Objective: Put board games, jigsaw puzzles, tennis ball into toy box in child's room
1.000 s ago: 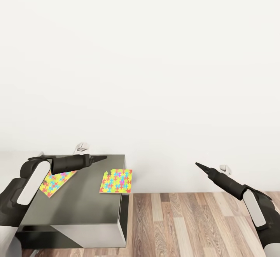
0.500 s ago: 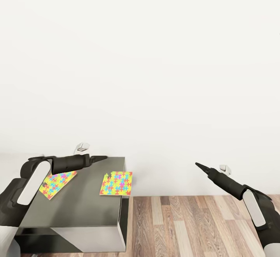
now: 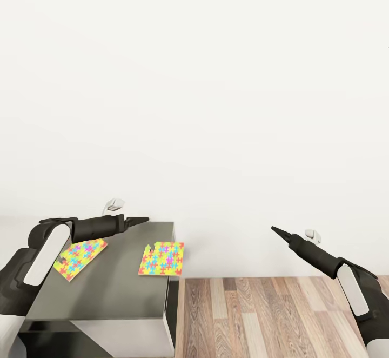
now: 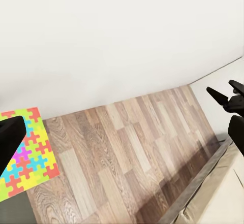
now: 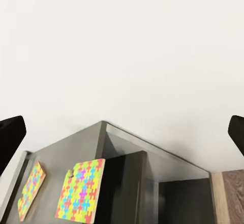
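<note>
Two jigsaw puzzles lie flat on the dark grey table [image 3: 119, 287]. One puzzle [image 3: 161, 258] overhangs the table's right edge. The other puzzle [image 3: 81, 256] is partly covered by my left forearm. My left gripper [image 3: 143, 219] hovers above the table's back edge, between the two sheets, open and empty; its fingers [image 4: 10, 137] frame mostly floor and wall. My right gripper [image 3: 275, 230] hangs over the floor, well right of the table, open with fingers [image 5: 11, 135] wide apart. That camera sees both puzzles [image 5: 81, 188] [image 5: 29, 191]. Toy box, board games and tennis ball are out of view.
A white wall [image 3: 194, 104] stands right behind the table. Wood-plank floor [image 3: 270, 315] stretches to the table's right. Two small white parts of my arms show by the grippers. A corner of the bed [image 4: 218, 206] shows past the floor.
The whole picture has shifted a little: table, puzzles and floor sit slightly lower than a second ago, so the camera moved. Both arms hold the same pose and both grippers stay open.
</note>
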Controlling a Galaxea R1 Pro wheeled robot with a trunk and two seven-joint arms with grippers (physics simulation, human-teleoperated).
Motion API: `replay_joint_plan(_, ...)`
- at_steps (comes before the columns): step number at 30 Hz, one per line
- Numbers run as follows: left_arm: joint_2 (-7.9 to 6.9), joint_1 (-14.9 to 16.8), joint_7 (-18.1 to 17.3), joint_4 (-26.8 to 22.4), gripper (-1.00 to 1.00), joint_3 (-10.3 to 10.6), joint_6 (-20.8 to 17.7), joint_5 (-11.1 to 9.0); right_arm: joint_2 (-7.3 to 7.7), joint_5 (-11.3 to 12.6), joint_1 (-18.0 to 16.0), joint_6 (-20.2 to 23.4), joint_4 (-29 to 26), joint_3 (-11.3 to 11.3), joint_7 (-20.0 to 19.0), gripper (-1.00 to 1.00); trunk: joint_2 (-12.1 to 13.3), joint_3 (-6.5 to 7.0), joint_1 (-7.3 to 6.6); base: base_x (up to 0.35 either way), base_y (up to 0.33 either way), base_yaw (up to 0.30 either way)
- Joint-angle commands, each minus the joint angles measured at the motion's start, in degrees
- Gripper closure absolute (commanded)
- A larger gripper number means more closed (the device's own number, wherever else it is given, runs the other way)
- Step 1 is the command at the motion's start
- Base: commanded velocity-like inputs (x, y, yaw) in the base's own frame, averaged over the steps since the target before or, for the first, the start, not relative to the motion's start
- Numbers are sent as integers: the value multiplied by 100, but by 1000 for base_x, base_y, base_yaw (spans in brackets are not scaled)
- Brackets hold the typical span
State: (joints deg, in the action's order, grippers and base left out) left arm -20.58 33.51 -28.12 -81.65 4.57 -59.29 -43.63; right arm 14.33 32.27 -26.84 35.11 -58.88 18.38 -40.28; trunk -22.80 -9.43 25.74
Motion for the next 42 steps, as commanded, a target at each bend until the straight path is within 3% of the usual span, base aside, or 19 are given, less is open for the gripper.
replay_joint_plan(1, -2, 6, -36, 0, -100, 4, -12, 30, 0, 25, -5, 40, 0, 8, -6, -100, -12, -2, 4, 0, 0, 0)
replay_joint_plan(23, 1, 6, -36, 0, -100, 8, -12, 30, 7, 31, -5, 40, 0, 8, -6, -100, -12, 208, 4, 0, 0, 0)
replay_joint_plan(42, 0, 6, -36, 0, -100, 8, -4, 30, 0, 34, -5, 40, 0, 6, -6, -100, -774, 29, 421, 0, 0, 0)
